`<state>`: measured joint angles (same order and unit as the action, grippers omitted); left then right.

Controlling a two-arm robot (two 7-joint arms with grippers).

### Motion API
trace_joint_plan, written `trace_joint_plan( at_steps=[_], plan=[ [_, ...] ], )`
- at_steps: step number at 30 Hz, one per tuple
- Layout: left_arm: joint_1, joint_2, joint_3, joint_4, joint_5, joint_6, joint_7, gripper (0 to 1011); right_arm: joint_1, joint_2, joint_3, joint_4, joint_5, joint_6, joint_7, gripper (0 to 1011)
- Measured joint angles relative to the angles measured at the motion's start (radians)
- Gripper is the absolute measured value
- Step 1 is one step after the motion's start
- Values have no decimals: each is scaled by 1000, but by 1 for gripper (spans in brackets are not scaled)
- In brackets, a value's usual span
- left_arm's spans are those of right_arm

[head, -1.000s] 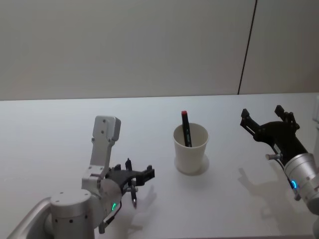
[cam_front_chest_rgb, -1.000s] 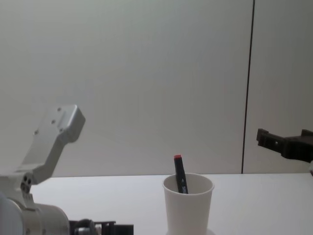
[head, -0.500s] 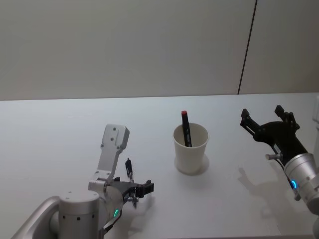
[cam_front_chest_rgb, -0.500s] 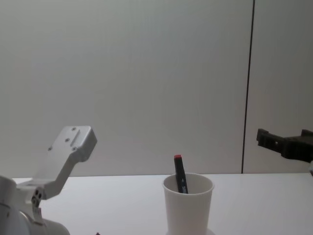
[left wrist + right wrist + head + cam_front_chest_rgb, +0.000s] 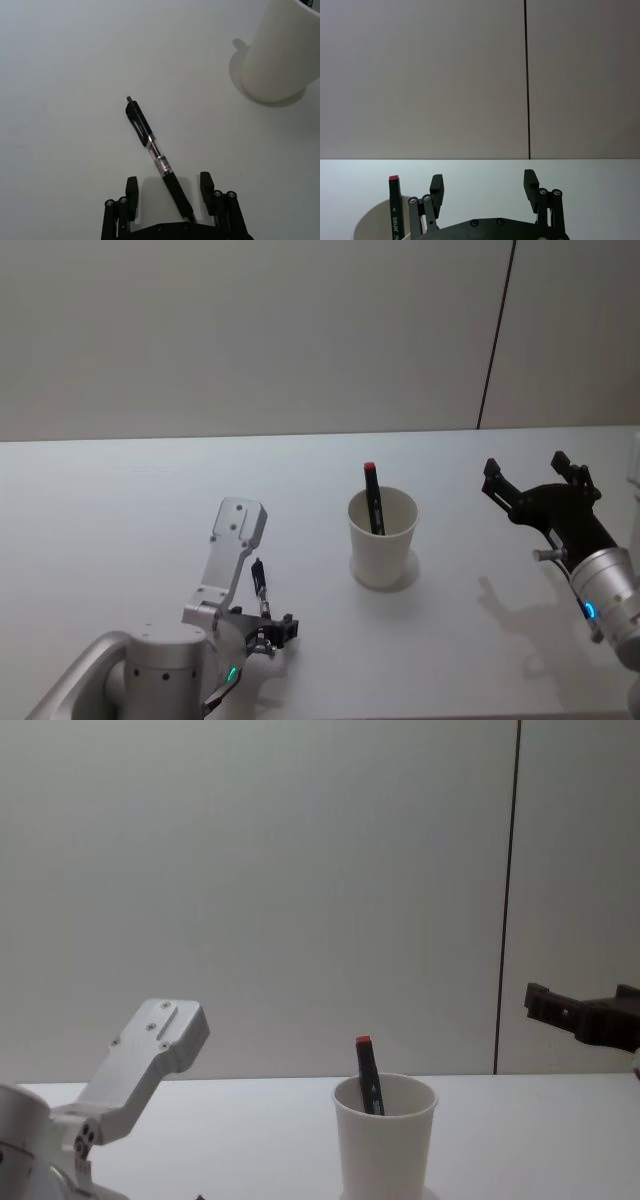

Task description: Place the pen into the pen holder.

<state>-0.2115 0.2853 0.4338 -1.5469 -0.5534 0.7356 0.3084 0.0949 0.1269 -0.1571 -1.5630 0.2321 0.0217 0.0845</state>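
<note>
Head view: a white paper-cup pen holder (image 5: 382, 540) stood on a pale worktop (image 5: 120, 500), with a red-capped marker (image 5: 372, 498) leaning inside it. The pen (image 5: 260, 585) lay flat on the worktop, to the left of the pen holder and nearer the robot. The left end effector (image 5: 268, 632) hung low over the pen's near end. The right end effector (image 5: 538, 492) was held in the air well to the right of the pen holder, fingers spread and empty.

Left wrist view: the left end effector (image 5: 168, 189) had its fingers spread, one on each side of the pen's (image 5: 157, 160) dark grip end, not yet pinching it. The pen's long axis ran away from the end effector, across the gap between the fingers, clip end farthest. The pen holder (image 5: 277, 55) stood well beyond the pen, off to one side of that line. The left arm was plainly the nearer one, and closing there would probably catch the pen near one end.

Right wrist view: the right end effector (image 5: 483, 182) showed fingers apart, with the marker (image 5: 394, 210) beyond.

Chest view: the marker (image 5: 366, 1072) rose above the rim of the pen holder (image 5: 385, 1145). The right end effector (image 5: 585, 1012) sat to the right of the pen holder, higher than its rim.
</note>
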Motion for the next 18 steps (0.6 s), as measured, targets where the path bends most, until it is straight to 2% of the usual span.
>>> trace_joint_plan(
  at_steps=[6, 7, 10, 11, 13, 18],
  plan=[
    [-7, -6, -1, 12, 16, 22, -3, 624, 0, 0, 0, 0, 0, 0, 0, 1002],
    [-7, -7, -1, 13, 18, 24, -3, 624, 0, 0, 0, 0, 0, 0, 0, 1001],
    [-10, -10, -2, 19, 24, 32, -4, 504, 0, 0, 0, 0, 0, 0, 0, 1001],
    [-12, -12, -3, 22, 27, 36, -5, 504, 0, 0, 0, 0, 0, 0, 0, 1001],
    [-14, -15, -4, 25, 29, 41, -5, 421, 0, 0, 0, 0, 0, 0, 0, 1001],
    [-16, -19, -6, 28, 33, 50, -5, 388, 0, 0, 0, 0, 0, 0, 0, 1001]
  ],
)
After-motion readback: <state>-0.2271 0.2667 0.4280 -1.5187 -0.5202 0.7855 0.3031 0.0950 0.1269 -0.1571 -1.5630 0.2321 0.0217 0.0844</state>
